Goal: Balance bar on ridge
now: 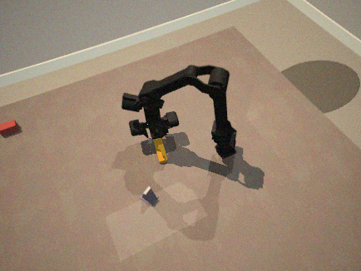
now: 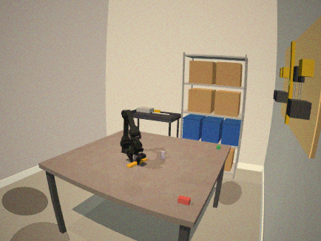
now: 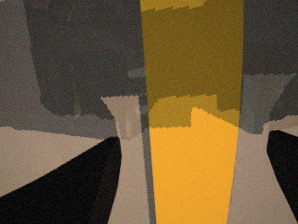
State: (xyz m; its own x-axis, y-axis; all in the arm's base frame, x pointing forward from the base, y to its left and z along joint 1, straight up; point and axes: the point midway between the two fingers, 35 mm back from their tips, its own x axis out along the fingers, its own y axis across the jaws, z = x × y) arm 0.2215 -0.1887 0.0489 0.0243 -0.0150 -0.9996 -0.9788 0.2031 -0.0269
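The yellow bar [image 1: 160, 154] [image 2: 130, 165] [image 3: 193, 196] lies flat on the table [image 1: 270, 199] [image 2: 111, 185]. My gripper [image 1: 155, 138] [image 2: 136, 159] [image 3: 194, 144] is low over the bar's far end, its fingers open on either side of the bar and clear of it. In the wrist view the bar runs up the middle between the two dark fingertips. The ridge [image 1: 150, 196] [image 2: 163, 154], a small blue and white wedge, stands on the table a short way from the bar's near end, apart from it.
A red block [image 1: 8, 126] [image 2: 183, 199] lies near one table edge and a small green block [image 2: 218, 147] near another. A shelf with boxes [image 2: 214, 107] and a dark side table [image 2: 157, 116] stand behind the table.
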